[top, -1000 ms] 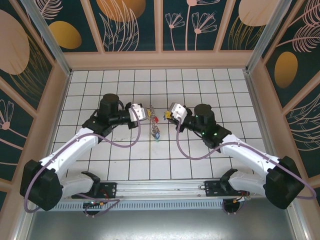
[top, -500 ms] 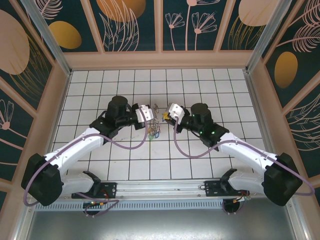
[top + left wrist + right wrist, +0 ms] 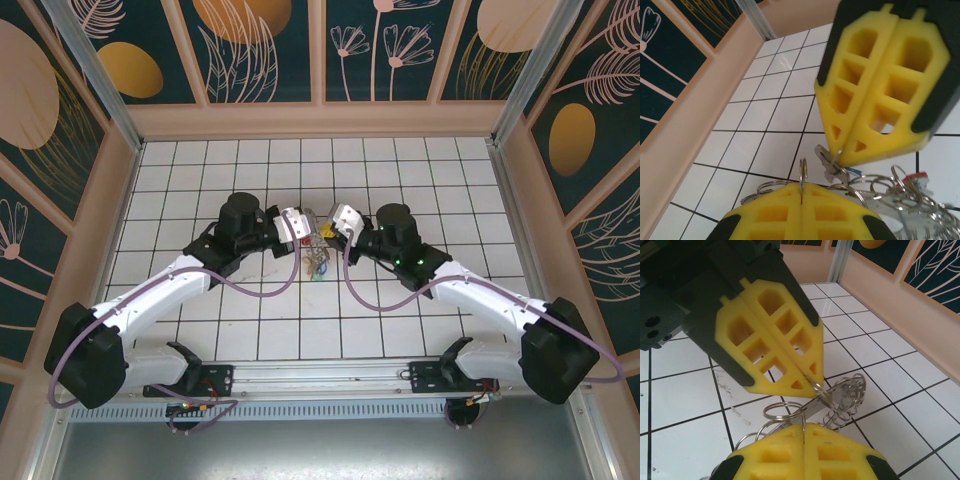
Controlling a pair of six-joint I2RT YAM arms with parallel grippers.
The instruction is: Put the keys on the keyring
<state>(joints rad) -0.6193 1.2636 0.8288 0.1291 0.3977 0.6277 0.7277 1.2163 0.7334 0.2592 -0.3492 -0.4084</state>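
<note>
My left gripper and right gripper meet tip to tip over the middle of the tiled floor. A bunch of keys and wire rings hangs under them. In the left wrist view my left gripper is shut on a small upright wire ring. Above it the right gripper pinches a ring that runs through a silver key. A red key head shows among the rings. In the right wrist view my right gripper is shut on a thin ring. More wire rings hang beyond it.
White tiled floor is boxed in by tan walls on three sides. A purple cable loops off each wrist. Open floor lies behind and beside the grippers.
Both grippers have closed in on each other from left and right. The bunch of keys still hangs between them and has shifted slightly right.
</note>
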